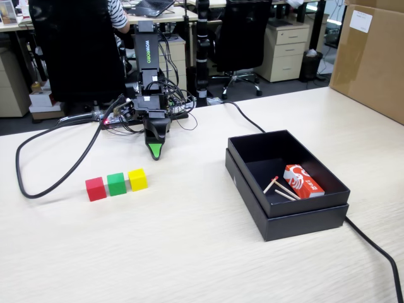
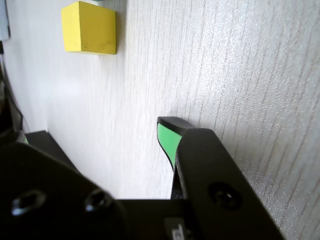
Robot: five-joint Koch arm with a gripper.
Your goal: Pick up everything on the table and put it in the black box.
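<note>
The desk [image 1: 189,252] is a broad, light beige wood-grain surface that fills most of the fixed view. A big brown carton [image 1: 372,60] stands at its far right edge. The black box [image 1: 249,180] sits on the right half of the desk, open at the top, with a stepped double rim; inside it lie a red-and-white matchbox [image 1: 303,180] against the right wall and a few loose matchsticks [image 1: 281,189] just left of it. The arm [image 1: 150,82] stands at the far side of the desk, left of centre in the fixed view, folded down so that the end effector [image 1: 154,153] points at the desk top with its green-faced tip close to or on the surface, and holds nothing. In the wrist view one green-lined finger shows clearly and a second sits well apart at the left edge, so the end effector [image 2: 95,135] looks spread. A black cable [image 1: 44,183] loops over the left of the desk. In front of the arm three cubes stand in a row, with small gaps between them: red cube [image 1: 96,189], green cube [image 1: 116,184], and yellow cube [image 1: 137,179] nearest the end effector.
</note>
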